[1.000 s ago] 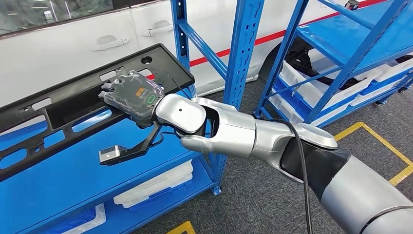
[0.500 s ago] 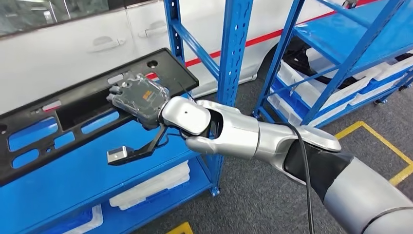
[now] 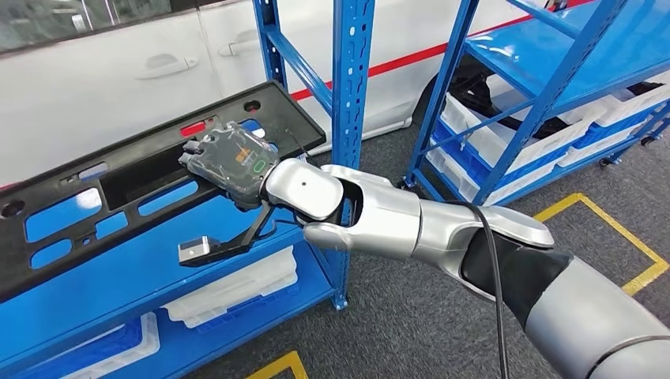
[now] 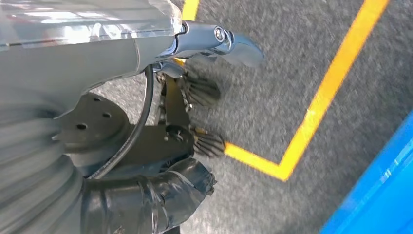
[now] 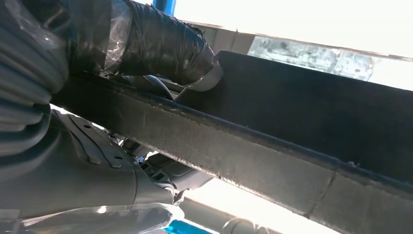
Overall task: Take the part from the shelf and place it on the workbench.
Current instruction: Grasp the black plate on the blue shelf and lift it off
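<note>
The part (image 3: 118, 185) is a long black plastic panel with cut-out windows, lying slanted over the blue shelf board (image 3: 142, 276). My right hand (image 3: 229, 162), under a clear wrap, grips the panel near its right end. In the right wrist view the taped thumb (image 5: 160, 44) hooks over the panel's dark edge (image 5: 272, 146). A small black bracket with a grey block (image 3: 197, 251) hangs below that wrist. My left hand (image 4: 122, 53) hangs over the grey floor, fingers apart, holding nothing.
A blue upright post (image 3: 348, 118) stands just right of the panel's end. White bins (image 3: 229, 288) sit on the lower shelf. A second blue rack (image 3: 545, 63) stands at the right, a white car (image 3: 118, 71) behind. Yellow lines (image 3: 616, 229) mark the grey floor.
The whole view has shifted, so the shelf posts sit further left. My right hand keeps its grip, and the panel's right end now lies closer to the front post.
</note>
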Available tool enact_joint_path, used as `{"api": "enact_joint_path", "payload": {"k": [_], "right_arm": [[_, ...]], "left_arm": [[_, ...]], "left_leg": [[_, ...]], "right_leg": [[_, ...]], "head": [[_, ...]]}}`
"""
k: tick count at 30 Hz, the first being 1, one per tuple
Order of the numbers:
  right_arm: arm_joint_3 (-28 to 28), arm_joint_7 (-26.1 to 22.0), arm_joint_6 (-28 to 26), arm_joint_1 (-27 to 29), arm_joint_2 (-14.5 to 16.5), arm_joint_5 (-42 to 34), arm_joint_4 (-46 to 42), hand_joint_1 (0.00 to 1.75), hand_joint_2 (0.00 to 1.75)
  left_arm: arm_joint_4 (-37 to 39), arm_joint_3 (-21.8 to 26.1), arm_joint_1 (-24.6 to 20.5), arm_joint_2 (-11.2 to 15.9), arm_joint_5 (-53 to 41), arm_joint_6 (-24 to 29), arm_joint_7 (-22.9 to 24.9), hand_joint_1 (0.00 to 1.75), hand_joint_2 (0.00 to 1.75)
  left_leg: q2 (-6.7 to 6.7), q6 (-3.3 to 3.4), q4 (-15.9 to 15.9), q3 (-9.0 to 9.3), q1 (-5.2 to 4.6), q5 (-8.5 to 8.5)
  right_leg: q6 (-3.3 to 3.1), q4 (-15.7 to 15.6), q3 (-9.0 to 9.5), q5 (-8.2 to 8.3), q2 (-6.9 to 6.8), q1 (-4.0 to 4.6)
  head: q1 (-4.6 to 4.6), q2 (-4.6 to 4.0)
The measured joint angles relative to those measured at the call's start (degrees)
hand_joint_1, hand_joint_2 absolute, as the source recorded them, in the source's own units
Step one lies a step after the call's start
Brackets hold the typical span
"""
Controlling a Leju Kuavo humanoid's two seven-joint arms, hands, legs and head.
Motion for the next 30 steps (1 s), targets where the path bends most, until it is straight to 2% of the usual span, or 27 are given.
{"api": "enact_joint_path", "payload": {"k": [2,3,4,5,7,8,9,10,11,13,14,15,17,18,19,20,22,23,24,25,26,27,28,29,30], "right_arm": [[-0.02,-0.01,-0.03,-0.05,0.01,0.05,0.03,1.75,1.75],[-0.04,-0.01,-0.04,-0.07,-0.02,0.07,0.07,1.75,1.75],[-0.07,-0.01,-0.04,-0.13,-0.03,0.09,0.10,1.75,1.75],[-0.11,-0.01,-0.04,-0.18,-0.05,0.11,0.14,1.75,1.75],[-0.17,-0.04,-0.02,-0.20,-0.06,0.14,0.19,1.75,1.75],[-0.19,-0.09,0.00,-0.16,-0.06,0.14,0.21,1.75,1.75],[-0.18,-0.15,0.02,-0.12,-0.06,0.14,0.24,1.75,1.75],[-0.18,-0.20,0.03,-0.12,-0.05,0.13,0.25,1.75,1.75],[-0.18,-0.25,0.04,-0.16,-0.05,0.11,0.25,1.75,1.75],[-0.20,-0.29,0.04,-0.32,-0.03,0.07,0.23,1.75,1.75],[-0.21,-0.31,0.05,-0.40,0.00,0.05,0.21,1.75,1.75],[-0.23,-0.33,0.05,-0.49,0.03,0.03,0.19,1.75,1.75],[-0.26,-0.34,0.07,-0.57,0.05,0.03,0.15,1.75,1.75],[-0.26,-0.34,0.08,-0.63,0.08,0.03,0.15,1.75,1.75],[-0.25,-0.34,0.09,-0.68,0.13,0.03,0.15,1.75,1.75],[-0.25,-0.35,0.09,-0.74,0.20,0.03,0.15,1.75,1.75],[-0.25,-0.36,0.10,-0.82,0.35,0.03,0.15,1.75,1.75],[-0.24,-0.36,0.10,-0.79,0.39,0.03,0.15,1.75,1.75],[-0.23,-0.37,0.11,-0.75,0.40,0.03,0.15,1.75,1.75],[-0.23,-0.37,0.11,-0.71,0.40,0.03,0.15,1.75,1.75],[-0.22,-0.37,0.11,-0.68,0.40,0.03,0.15,1.75,1.75],[-0.23,-0.37,0.11,-0.70,0.40,0.03,0.14,1.75,1.75],[-0.24,-0.37,0.10,-0.73,0.42,0.03,0.13,1.75,1.75],[-0.26,-0.37,0.10,-0.77,0.42,0.03,0.13,1.75,1.75],[-0.28,-0.36,0.09,-0.82,0.43,0.03,0.12,1.75,1.75]], "left_arm": [[0.00,-0.08,-0.03,-0.04,-0.02,0.09,0.09,0.00,1.75],[0.00,-0.18,-0.05,-0.10,-0.02,0.15,0.11,0.00,1.75],[0.00,-0.28,-0.07,-0.14,-0.03,0.21,0.13,0.00,1.75],[0.00,-0.39,-0.09,-0.18,-0.04,0.26,0.14,0.00,1.75],[0.00,-0.54,-0.13,-0.18,-0.05,0.31,0.17,0.00,1.75],[0.00,-0.59,-0.13,-0.18,-0.04,0.31,0.20,0.00,1.75],[0.00,-0.65,-0.13,-0.19,-0.01,0.32,0.24,0.00,1.75],[0.00,-0.70,-0.13,-0.19,0.04,0.32,0.27,0.00,1.75],[0.00,-0.74,-0.13,-0.19,0.09,0.33,0.29,0.00,1.75],[0.00,-0.76,-0.15,-0.19,0.16,0.33,0.31,0.00,1.75],[0.00,-0.77,-0.15,-0.19,0.19,0.33,0.31,0.00,1.75],[0.00,-0.78,-0.16,-0.19,0.20,0.33,0.31,0.00,1.75],[0.01,-0.79,-0.12,-0.18,0.22,0.36,0.32,0.00,1.75],[0.02,-0.80,-0.08,-0.15,0.22,0.40,0.33,0.00,1.75],[0.04,-0.80,-0.04,-0.11,0.22,0.43,0.34,0.00,1.75],[0.05,-0.81,-0.01,-0.09,0.22,0.46,0.35,0.00,1.75],[0.07,-0.81,0.02,-0.08,0.22,0.47,0.40,0.00,1.75],[0.07,-0.81,0.00,-0.09,0.22,0.46,0.43,0.00,1.75],[0.07,-0.81,-0.03,-0.09,0.22,0.45,0.44,0.00,1.75],[0.07,-0.81,-0.06,-0.08,0.22,0.44,0.45,0.00,1.75],[0.07,-0.81,-0.10,-0.07,0.22,0.44,0.45,0.00,1.75],[0.07,-0.81,-0.14,-0.05,0.22,0.45,0.45,0.00,1.75],[0.07,-0.81,-0.18,-0.01,0.22,0.46,0.45,0.00,1.75],[0.07,-0.81,-0.23,0.03,0.22,0.48,0.46,0.00,1.75],[0.07,-0.81,-0.25,0.07,0.22,0.49,0.46,0.00,1.75]], "left_leg": [[0.00,0.23,-0.65,-0.32,0.01,1.15],[0.11,0.54,-1.09,-0.53,0.16,1.89],[0.24,0.90,-1.56,-0.93,0.36,2.77],[0.38,1.16,-1.86,-1.48,0.54,3.59],[0.49,1.39,-1.80,-3.13,0.48,4.95],[0.50,1.34,-1.66,-3.97,0.47,5.47],[0.50,1.26,-1.44,-4.86,0.47,5.98],[0.51,1.14,-1.15,-5.70,0.50,6.40],[0.51,0.99,-0.79,-6.49,0.53,6.74],[0.48,0.53,0.06,-7.78,0.51,7.28],[0.46,0.23,0.31,-8.18,0.45,7.57],[0.44,-0.14,0.44,-8.44,0.40,7.92],[0.36,-0.92,0.27,-8.73,0.36,8.80],[0.28,-1.27,0.44,-9.03,0.44,8.65],[0.21,-1.56,1.25,-9.55,0.52,7.56],[0.14,-1.81,3.07,-10.32,0.60,5.52],[0.13,-2.21,9.79,-12.32,0.71,-0.03],[0.13,-2.35,13.31,-13.05,0.73,-1.86],[0.13,-2.43,15.75,-13.15,0.74,-2.42],[0.13,-2.41,16.32,-12.32,0.74,-1.75],[0.13,-2.32,15.12,-10.69,0.73,-0.40],[0.11,-2.08,11.79,-7.81,0.72,0.94],[0.08,-1.76,7.59,-4.69,0.62,1.29],[0.04,-1.45,3.94,-2.13,0.50,1.18],[-0.02,-1.12,0.98,-0.31,0.31,0.87]], "right_leg": [[0.78,-0.46,0.02,0.81,-0.07,-0.10],[1.09,-0.35,-0.20,0.35,-0.03,-0.07],[1.33,0.62,-0.66,-1.16,0.03,-0.05],[1.50,2.42,-1.31,-3.40,0.06,-0.08],[1.87,9.08,-2.81,-8.98,0.06,-0.31],[2.07,12.18,-3.17,-10.33,0.04,-0.42],[2.23,14.24,-2.94,-10.66,0.03,-0.52],[2.32,14.10,-1.73,-9.78,0.02,-0.59],[2.30,11.91,0.50,-8.44,0.01,-0.64],[2.01,4.45,5.90,-7.60,0.02,-0.57],[1.76,1.66,7.68,-7.72,0.03,-0.43],[1.51,0.08,8.48,-8.10,0.05,-0.25],[0.80,-0.40,8.20,-7.53,0.03,-0.08],[0.35,-0.65,7.86,-7.03,-0.06,-0.15],[-0.20,-0.87,7.39,-6.39,-0.16,-0.27],[-0.67,-1.09,6.82,-5.70,-0.26,-0.39],[-1.23,-1.13,5.35,-4.42,-0.32,-0.33],[-1.27,-1.09,4.55,-3.82,-0.32,-0.26],[-1.26,-1.00,3.69,-3.21,-0.32,-0.19],[-1.20,-0.89,2.84,-2.62,-0.32,-0.13],[-1.12,-0.79,2.08,-2.09,-0.30,-0.10],[-0.99,-0.64,1.37,-1.53,-0.29,-0.08],[-0.79,-0.54,0.82,-1.05,-0.27,-0.01],[-0.52,-0.53,0.50,-0.56,-0.27,0.02],[-0.18,-0.60,0.34,-0.03,-0.31,0.01]], "head": [[0.01,0.00],[0.03,0.00],[0.03,0.00],[0.04,0.00],[0.02,0.00],[0.03,0.00],[0.02,0.00],[0.02,0.00],[0.03,0.00],[0.02,0.00],[0.02,0.00],[0.01,0.00],[0.01,0.00],[0.00,0.00],[0.00,0.00],[-0.01,0.00],[-0.01,0.00],[-0.01,0.00],[-0.01,0.00],[-0.01,0.00],[-0.01,0.00],[-0.01,0.00],[-0.01,0.00],[-0.01,0.00],[0.00,0.00]]}}
